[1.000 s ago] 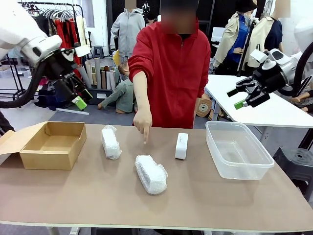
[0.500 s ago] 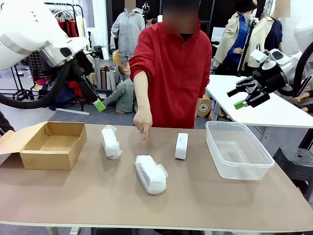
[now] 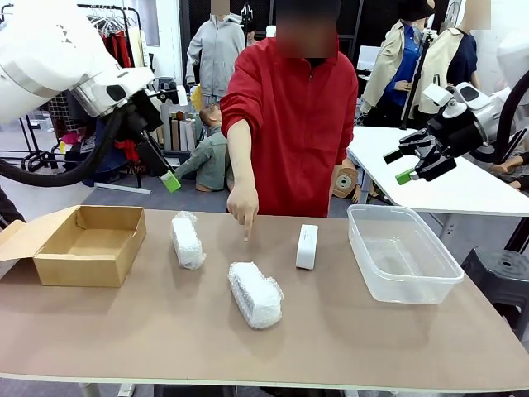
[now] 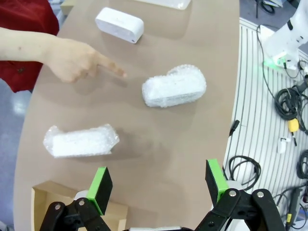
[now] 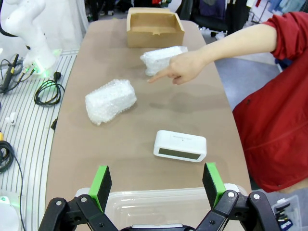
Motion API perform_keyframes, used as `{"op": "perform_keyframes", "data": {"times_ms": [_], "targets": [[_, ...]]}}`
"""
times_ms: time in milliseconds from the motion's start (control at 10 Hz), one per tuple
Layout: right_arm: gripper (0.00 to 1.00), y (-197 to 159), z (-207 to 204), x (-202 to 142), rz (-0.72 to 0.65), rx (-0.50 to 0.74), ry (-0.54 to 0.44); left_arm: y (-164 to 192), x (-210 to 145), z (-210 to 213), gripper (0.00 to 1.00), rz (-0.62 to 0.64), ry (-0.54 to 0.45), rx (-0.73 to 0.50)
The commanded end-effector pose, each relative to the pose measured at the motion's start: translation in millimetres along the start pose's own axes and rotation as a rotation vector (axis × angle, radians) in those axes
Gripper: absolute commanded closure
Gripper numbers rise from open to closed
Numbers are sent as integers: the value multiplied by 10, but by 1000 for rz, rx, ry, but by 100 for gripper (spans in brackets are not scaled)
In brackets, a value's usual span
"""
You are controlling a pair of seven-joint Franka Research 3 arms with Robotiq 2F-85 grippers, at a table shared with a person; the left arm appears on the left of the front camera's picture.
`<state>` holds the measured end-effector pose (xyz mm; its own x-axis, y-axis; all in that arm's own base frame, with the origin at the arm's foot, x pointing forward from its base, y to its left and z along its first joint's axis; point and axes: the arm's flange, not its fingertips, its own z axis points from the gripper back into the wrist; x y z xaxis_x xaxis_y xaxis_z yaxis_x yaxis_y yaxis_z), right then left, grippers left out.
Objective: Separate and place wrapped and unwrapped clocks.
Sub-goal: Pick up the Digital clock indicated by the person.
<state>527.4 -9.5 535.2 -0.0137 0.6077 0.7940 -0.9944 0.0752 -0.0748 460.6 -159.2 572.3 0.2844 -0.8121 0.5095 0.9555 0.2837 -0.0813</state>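
Nothing sorted yet, by the look of it. Cardboard box (image 3: 87, 269) sits open at my left end of the counter (image 3: 165, 331); I take it as one drop spot. First wrapped clock (image 3: 188, 240) lies flat just beside the box, on its open-counter side. Second wrapped clock (image 3: 255, 294) lies further from the box and nearer my edge, slightly skewed. Bare clock (image 3: 307, 246) is further out again, on its long edge, display toward my right wrist cam. Clear tub (image 3: 405, 285) is well apart from the box at the opposite end, prob. the other drop spot. All three clocks lie apart from each other, so each should be an easy single pick. Person's hand (image 3: 242, 205) reaches in from the far side, index finger down on bare counter past the first bundle from the box; reads as a cue, target unclear, maybe the second bundle. Left claw (image 4: 159, 180): wide, holding nothing, arm raised above and beyond the box, wrist tipped down so both bundles sit ahead of the pads. Right claw (image 5: 157, 185): wide, empty, held high over the tub, far from the box, looking down along the counter. Judgement: left arm is better placed for the bundles, right for the bare clock.
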Motion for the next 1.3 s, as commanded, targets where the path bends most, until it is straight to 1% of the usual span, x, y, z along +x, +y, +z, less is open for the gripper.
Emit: {"op": "perform_keyframes", "data": {"times_ms": [0, 200, 300, 400, 600, 800, 1000, 1100, 1200], "targets": [[0, 0, 5, 4, 0, -1, 0, -8, 8, 32, 0, 3, -2, 3], [0, 0, 5, 4, 0, -1, 0, 6, -5, 7, 0, 1, -1, 1], [0, 0, 5, 4, 0, -1, 0, -85, 67, -113, 0, 48, 23, -5], [0, 0, 5, 4, 0, -1, 0, -199, 160, -223, 0, 135, 70, 9], [0, 0, 5, 4, 0, -1, 0, -442, 341, -326, 0, 293, 93, 52], [0, 0, 5, 4, 0, -1, 0, -742, 582, -487, 0, 418, 120, 89], [0, 0, 5, 4, 0, -1, 0, -986, 753, -716, 0, 483, 169, 117], [0, 0, 5, 4, 0, -1, 0, -1095, 850, -890, 0, 478, 178, 94], [0, 0, 5, 4, 0, -1, 0, -1221, 958, -1141, 0, 499, 195, 69]]}}
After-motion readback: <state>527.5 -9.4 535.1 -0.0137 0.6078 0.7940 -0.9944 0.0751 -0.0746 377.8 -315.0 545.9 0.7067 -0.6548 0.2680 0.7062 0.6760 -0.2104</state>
